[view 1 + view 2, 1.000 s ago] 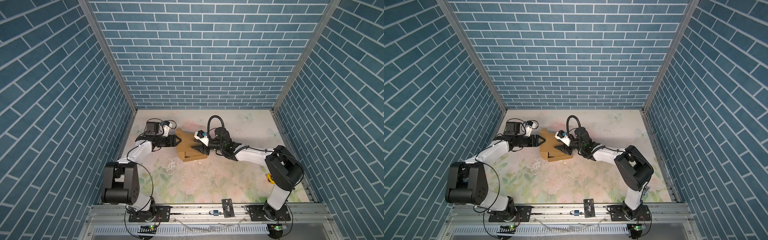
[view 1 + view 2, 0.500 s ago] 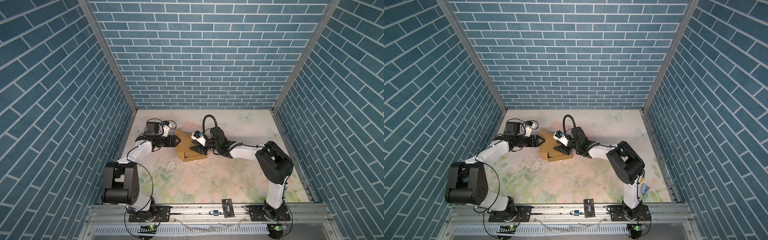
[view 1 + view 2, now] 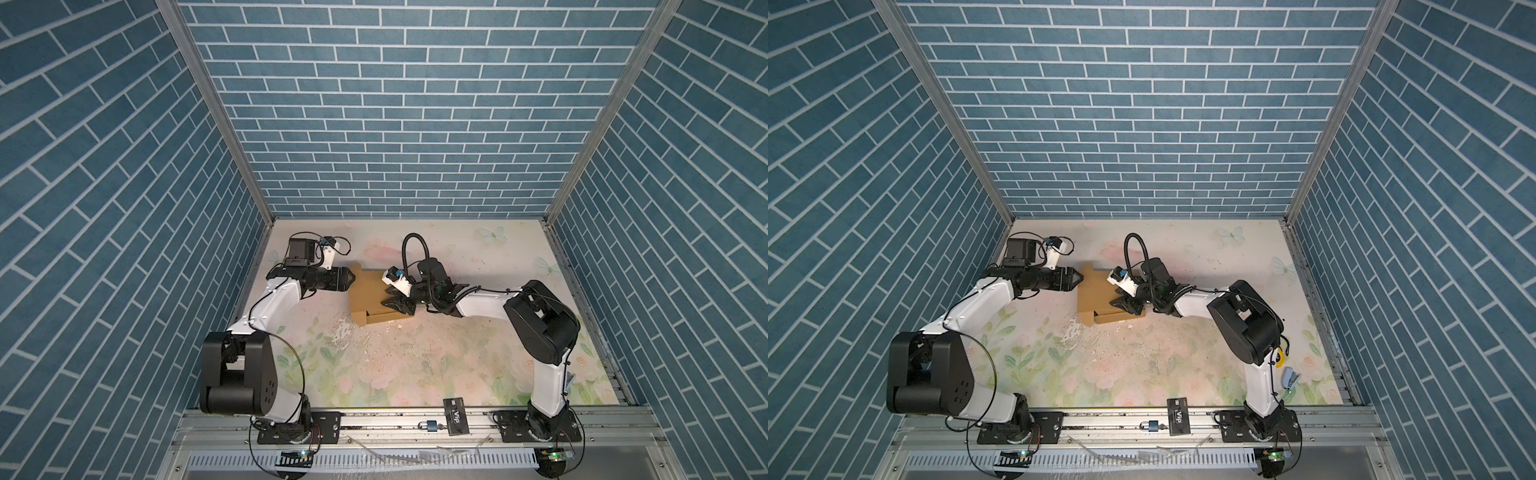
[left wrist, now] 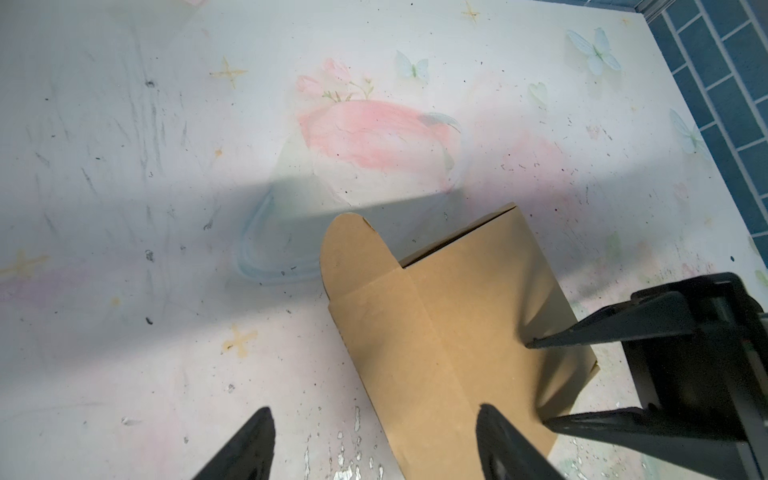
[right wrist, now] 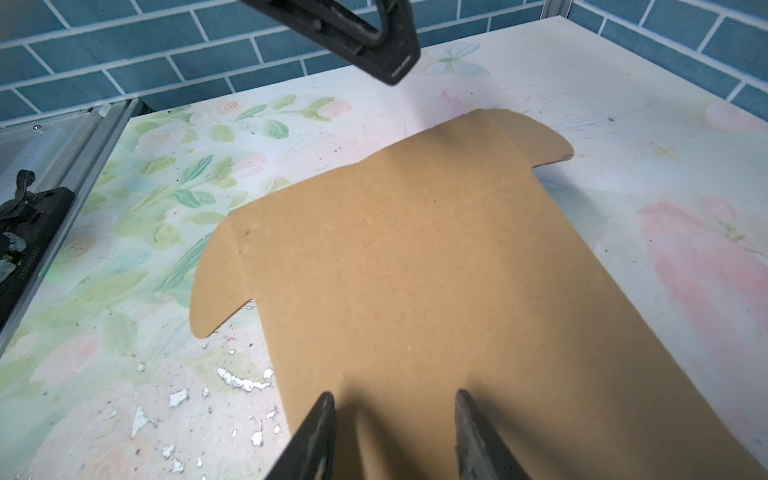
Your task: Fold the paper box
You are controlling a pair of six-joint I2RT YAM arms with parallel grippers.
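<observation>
Two grippers are in the shot, both toward the back of the table (image 3: pixel 415 374), one on each side of the paper box (image 3: pixel 360 293). The box is plain tan cardboard with its creases showing. It lies mostly flat on the flowery tabletop, around the middle of the far half. It isn't a single sheet: in the left wrist view I can see two layers along one edge. There's a rounded tab (image 5: pixel 216 286) at each corner of the end nearest the left arm.

My left gripper (image 3: pixel 352 279) sits right at the box's left edge with its fingers spread wide. From its own camera, one fingertip (image 4: pixel 494 419) is over the cardboard and the other is over bare table, so it isn't pinching anything.

My right gripper (image 3: pixel 390 298) comes in from the right and sits over the box's top panel. Its fingers are partway apart, and between them I see only cardboard surface and shadow. I honestly can't tell whether the tips are touching the sheet or just above it.

The tabletop has flaked white patches (image 3: pixel 343 332) just in front of the box. On the front rail, well away from everything, are a black card (image 3: pixel 456 422) and a little padlock (image 3: pixel 430 425) beside it.
</observation>
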